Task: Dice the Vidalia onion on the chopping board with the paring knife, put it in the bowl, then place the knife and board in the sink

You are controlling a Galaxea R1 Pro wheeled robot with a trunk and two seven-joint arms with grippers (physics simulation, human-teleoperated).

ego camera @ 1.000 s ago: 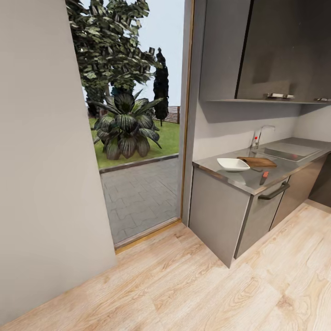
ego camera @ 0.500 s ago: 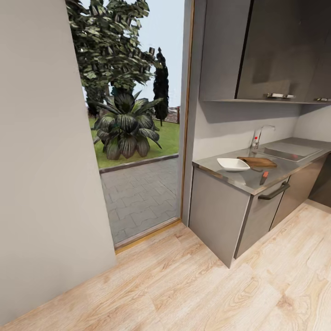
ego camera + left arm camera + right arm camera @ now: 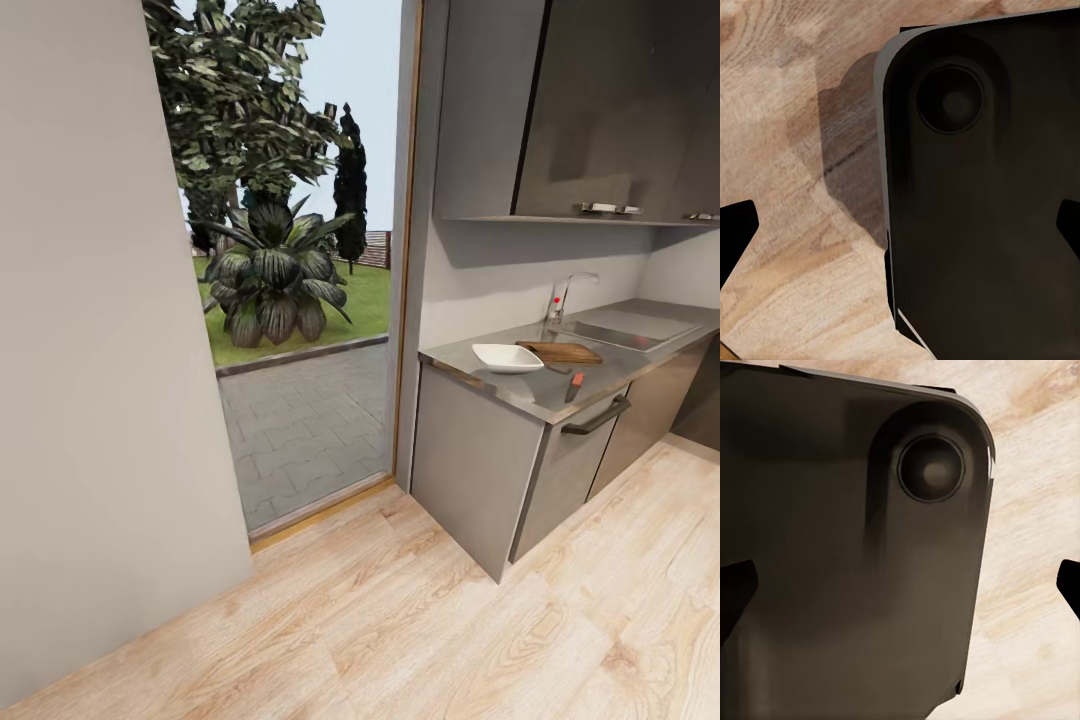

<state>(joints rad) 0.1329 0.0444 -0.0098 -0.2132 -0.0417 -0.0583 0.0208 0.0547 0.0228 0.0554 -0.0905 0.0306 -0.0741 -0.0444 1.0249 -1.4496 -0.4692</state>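
Left hand (image 3: 900, 225) spread | paring knife (image 3: 574, 385) blade toward counter edge

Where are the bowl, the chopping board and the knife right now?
bowl (image 3: 506, 357), head view, middle of its white inside.
chopping board (image 3: 562, 351), head view, middle of its top.
knife (image 3: 575, 384), head view, red handle.

Pale wood floor (image 3: 420, 620), grey wall (image 3: 90, 350), open doorway (image 3: 300, 300) to garden, dark upper cabinets (image 3: 600, 100)

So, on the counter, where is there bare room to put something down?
The countertop has a bare strip along its front edge, below the bowl and left of the knife. It is crowded further back: bowl and chopping board sit close together, then the sink.
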